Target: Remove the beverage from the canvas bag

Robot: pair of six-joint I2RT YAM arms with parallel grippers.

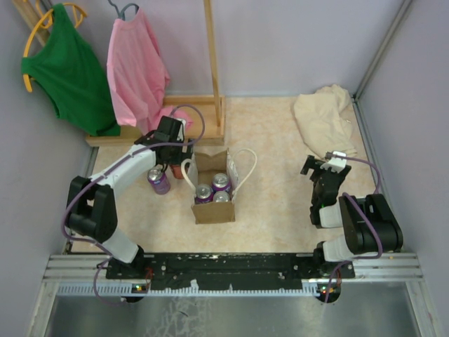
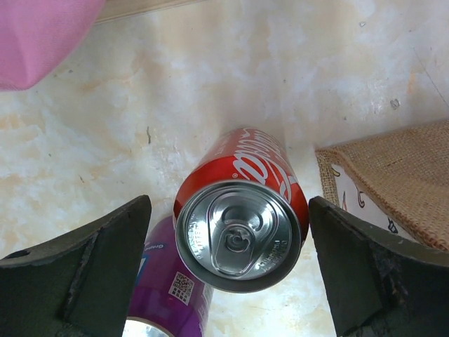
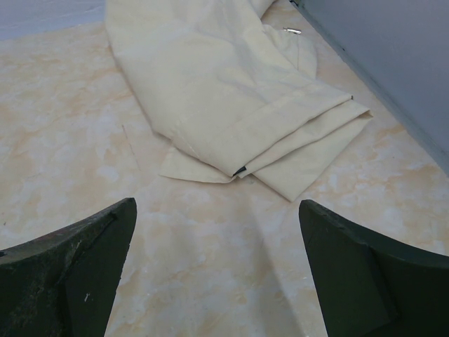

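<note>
Brown canvas bag [image 1: 212, 212], red can [image 2: 242, 225], purple can [image 2: 170, 289]

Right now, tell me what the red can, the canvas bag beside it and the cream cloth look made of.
The red can looks like metal, likely aluminium: bare silvery lid with pull tab, glossy red printed wall. The canvas bag shows a coarse brown open weave, burlap-like and matte. The cream cloth seems a soft woven fabric, perhaps cotton: limp folds, matte.

A green top [image 1: 70, 70] on a yellow hanger [image 1: 29, 49] and a pink top [image 1: 137, 70] hung side by side at the eleven o'clock corner of the marbled table [image 1: 273, 189], beside an upright wooden rack [image 1: 211, 56]. A cream cloth [image 1: 324, 119] lay crumpled at two o'clock, against the right wall, well apart from the garments.
</note>
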